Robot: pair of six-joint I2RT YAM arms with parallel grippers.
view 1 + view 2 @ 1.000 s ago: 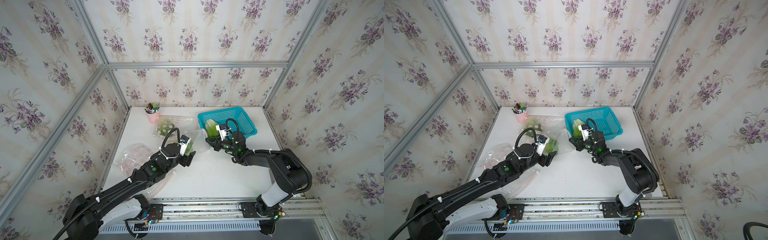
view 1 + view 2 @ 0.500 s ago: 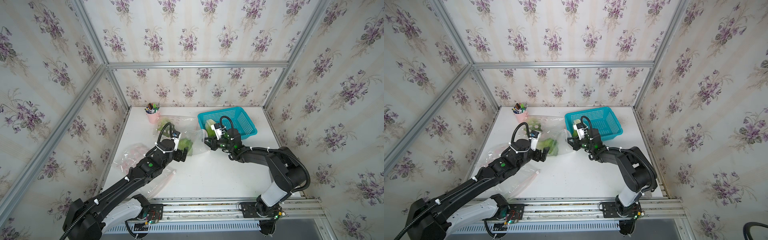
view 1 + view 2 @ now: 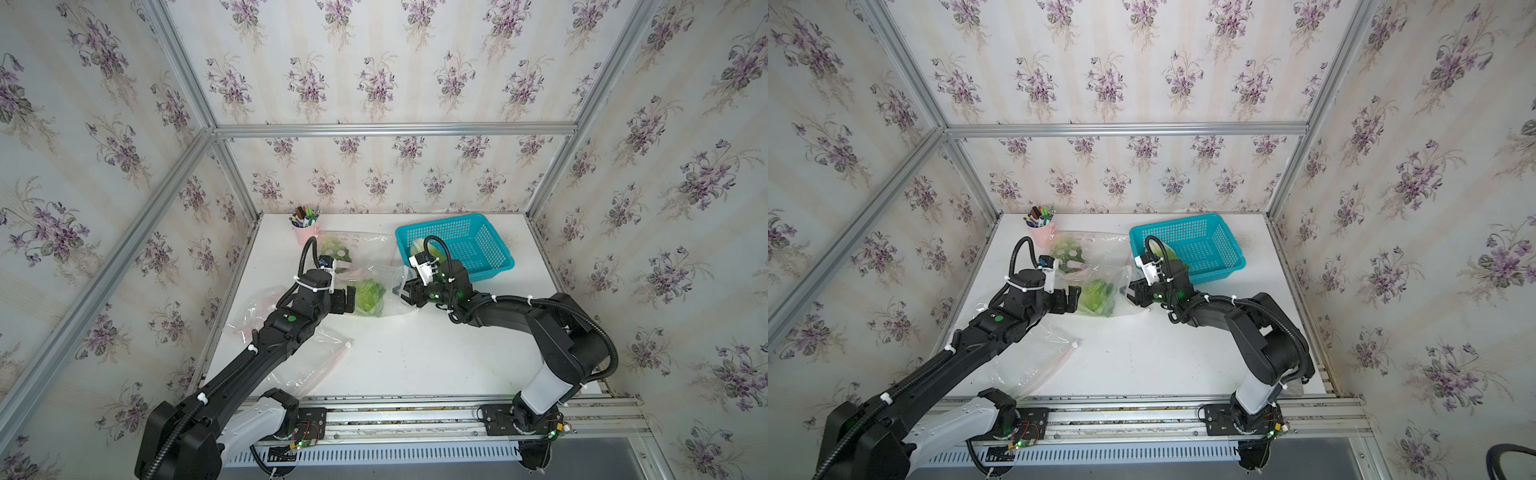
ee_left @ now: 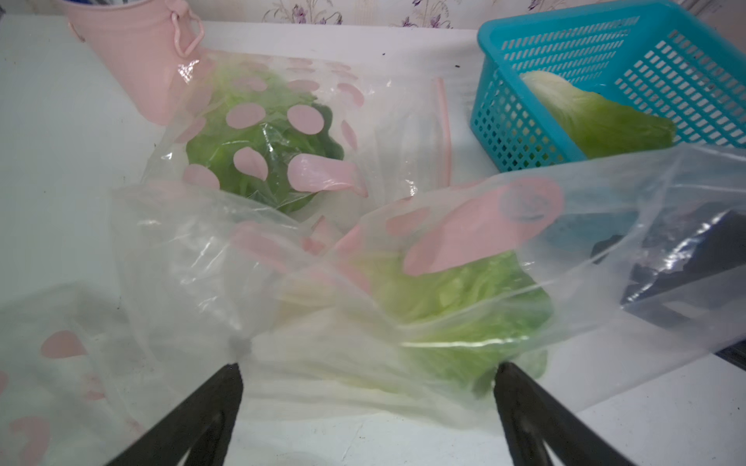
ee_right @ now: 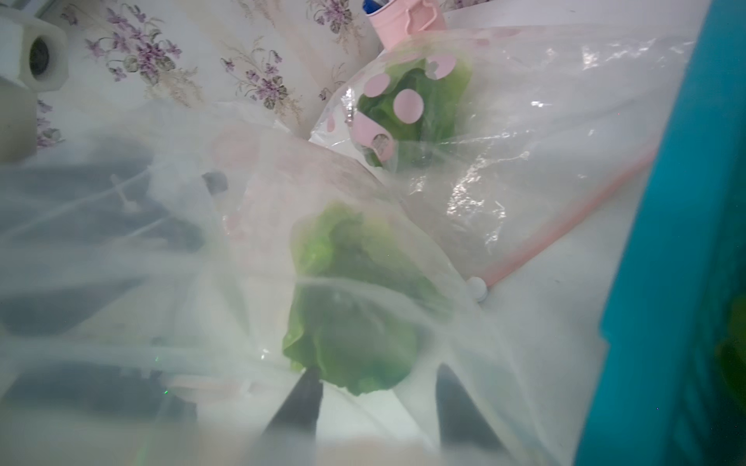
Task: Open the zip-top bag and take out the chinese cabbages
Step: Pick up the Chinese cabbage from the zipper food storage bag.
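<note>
A clear zip-top bag (image 3: 386, 276) with pink dots lies mid-table, one chinese cabbage (image 3: 368, 297) (image 4: 456, 314) (image 5: 355, 322) inside it. My left gripper (image 3: 351, 297) (image 4: 368, 373) is open at the bag's left side, its fingers straddling the cabbage's whitish base through the film. My right gripper (image 3: 405, 293) (image 5: 377, 373) faces it from the right, jaws parted, with bag film draped over them. A second bagged cabbage (image 3: 334, 253) (image 4: 258, 149) lies behind. Another cabbage (image 3: 428, 249) (image 4: 597, 117) rests in the basket.
A teal basket (image 3: 478, 232) (image 3: 1217, 232) stands at the back right, close behind my right wrist. A pink cup of pens (image 3: 305, 226) (image 3: 1040, 230) sits at the back left. An empty clear bag (image 3: 291, 353) lies under my left arm.
My right gripper has gone from shut to parted and shifted slightly left toward the bag. My left gripper stayed open and drew a little left and back along the bag.
</note>
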